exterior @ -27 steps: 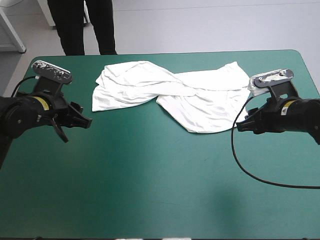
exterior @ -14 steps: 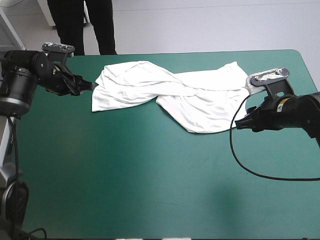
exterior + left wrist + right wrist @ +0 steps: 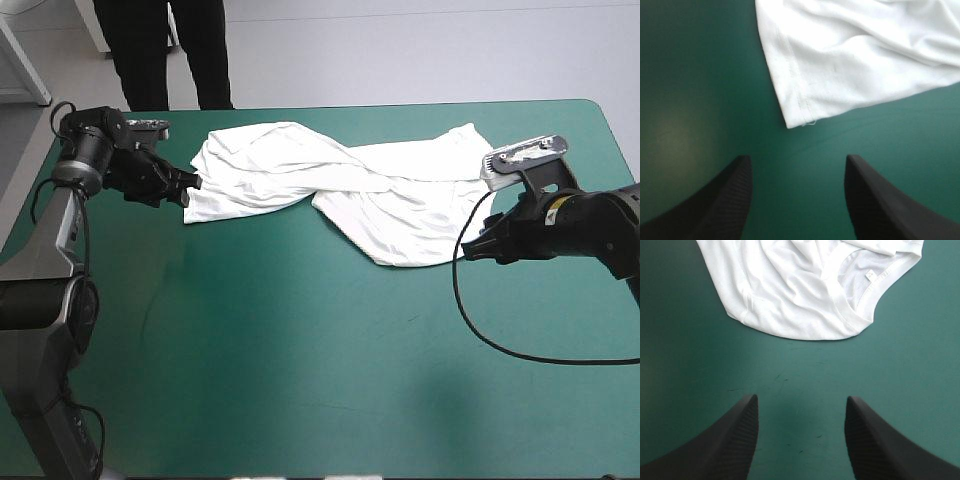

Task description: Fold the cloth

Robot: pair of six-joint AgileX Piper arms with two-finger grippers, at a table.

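Left wrist view, dan asking: how wide is the left gripper (image 3: 797,157) standing?

kim: Wide open. The two black fingers (image 3: 720,200) sit well apart with only teal-green cover (image 3: 695,100) between them. It isn't holding or touching anything. Just ahead of the gap there's a hemmed corner of the white T-shirt (image 3: 855,55) with a tiny loose thread. A strip of bare cover separates it from the fingertips.

dan: And the right one?

kim: Same deal in the right wrist view. The right gripper (image 3: 801,397) is spread open and empty over bare cover. The T-shirt lies a bit further ahead of it, apart from the fingers. You can see a rounded, wrinkled edge of it and the neck opening (image 3: 860,295) with a small label (image 3: 870,275) inside.

dan: Where's the shirt on the table overall?

kim: From the high view, the near half of the table (image 3: 300,380) is just cover. Both grippers are in the far half, one at each end of the shirt. The left one points at its left corner and the right one sits just beside its right side. The shirt is stretched crosswise between them, twisted and rumpled, in the far half close to the far edge.
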